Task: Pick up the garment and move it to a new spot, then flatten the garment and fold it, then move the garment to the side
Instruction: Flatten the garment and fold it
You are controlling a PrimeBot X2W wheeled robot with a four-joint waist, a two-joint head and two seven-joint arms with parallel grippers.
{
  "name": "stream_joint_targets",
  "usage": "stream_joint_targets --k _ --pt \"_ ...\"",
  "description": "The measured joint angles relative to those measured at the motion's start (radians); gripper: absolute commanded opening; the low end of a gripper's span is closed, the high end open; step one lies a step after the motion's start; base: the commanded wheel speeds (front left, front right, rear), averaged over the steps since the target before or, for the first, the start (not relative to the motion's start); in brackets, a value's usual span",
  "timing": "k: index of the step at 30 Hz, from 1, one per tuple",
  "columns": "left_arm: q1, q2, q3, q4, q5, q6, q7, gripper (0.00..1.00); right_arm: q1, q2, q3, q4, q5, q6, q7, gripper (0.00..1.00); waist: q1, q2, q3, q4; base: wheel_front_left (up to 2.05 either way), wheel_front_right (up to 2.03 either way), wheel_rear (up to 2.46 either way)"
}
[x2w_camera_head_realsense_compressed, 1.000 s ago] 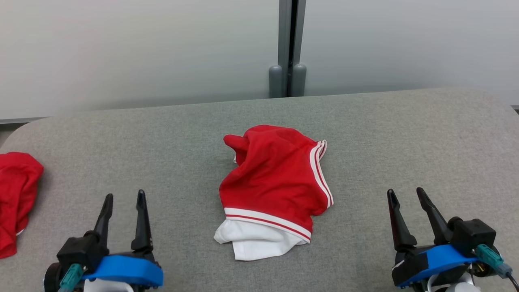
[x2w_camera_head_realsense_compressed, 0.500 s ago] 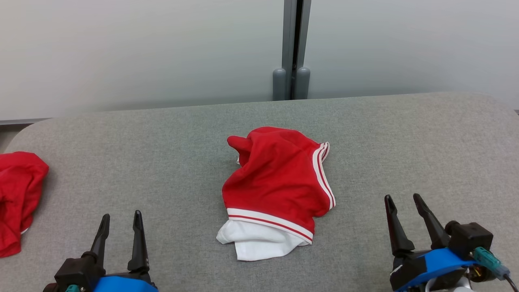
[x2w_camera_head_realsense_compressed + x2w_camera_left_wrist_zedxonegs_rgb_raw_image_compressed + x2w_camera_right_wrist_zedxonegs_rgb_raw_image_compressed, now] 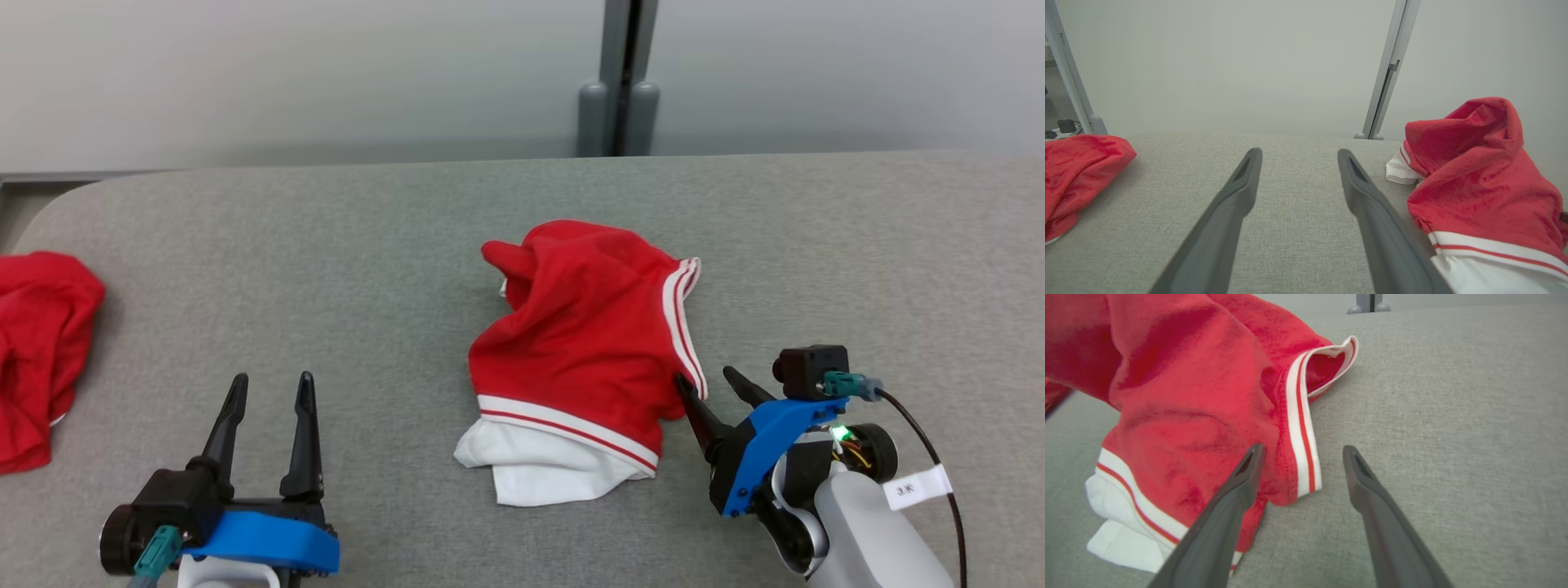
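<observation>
Garment (image 3: 584, 351), red with white trim, is found crumpled at table (image 3: 898, 245) centre; right gripper (image 3: 702, 376), at its 4 o'clock edge, and left gripper (image 3: 273, 377), at 8 o'clock, are held wide open, empty.

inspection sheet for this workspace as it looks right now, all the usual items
surface: grey fabric table, flat, bare between the things.
job's things: red garment with white stripes, crumpled mid-table, white part showing at its near end.
clutter: second red cloth, bunched at the table's left edge.
grippers: left gripper open over bare table, apart from the garment; right gripper open, fingers either side of the garment's striped edge, contact unclear.
cables: black cable runs from the right gripper's connector.
surroundings: pale wall and grey post behind the table.
</observation>
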Motion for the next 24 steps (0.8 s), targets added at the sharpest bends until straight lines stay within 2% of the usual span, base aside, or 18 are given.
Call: stream_joint_targets --k 2,3,4,5,9,13,18,24 --pt "-0.017 -0.002 -0.006 0.002 0.004 -0.008 0.0 1.0 -0.039 -0.001 0.006 0.08 0.004 0.0 0.006 1.0 0.0 0.0 0.013 0.019 0.0 0.0 0.0" --pt "-0.022 -0.003 -0.009 0.002 0.007 -0.008 0.0 1.0 -0.054 0.0 0.009 0.118 0.013 0.0 0.01 0.87 0.0 0.0 0.019 0.029 0.0 0.0 0.0" --pt "-0.026 -0.003 -0.01 0.003 0.01 -0.01 0.0 1.0 -0.065 0.0 0.013 0.151 0.016 0.0 0.01 0.47 0.0 0.0 0.026 0.038 0.0 0.0 0.0" --pt "-0.03 -0.004 -0.01 0.005 0.01 -0.011 0.0 1.0 -0.076 0.0 0.02 0.176 0.016 0.0 0.007 0.0 0.0001 0.0 0.031 0.046 0.0 0.0 0.0" --pt "-0.036 -0.008 0.001 0.007 0.011 -0.013 0.0 1.0 -0.122 0.0 0.035 0.202 0.034 0.0 -0.054 0.0 0.0001 0.0 0.046 0.065 0.0 0.0 0.0" --pt "-0.028 -0.019 0.014 0.014 0.01 -0.013 0.0 1.0 -0.133 0.0 0.066 0.149 0.052 0.0 -0.099 0.0 0.0001 0.0 0.021 0.062 0.0 0.0 0.0" --pt "-0.008 -0.027 0.027 0.013 0.011 -0.014 0.0 1.0 -0.178 0.0 0.148 -0.054 0.088 0.0 -0.068 0.0 0.0 0.0 -0.019 0.046 0.0 0.0 0.0" --pt "-0.001 -0.034 0.033 -0.002 0.018 -0.016 0.0 1.0 -0.316 0.0 0.261 -0.273 0.132 0.0 0.055 0.0 -0.0001 0.0 -0.024 0.026 0.0 0.0 0.0"
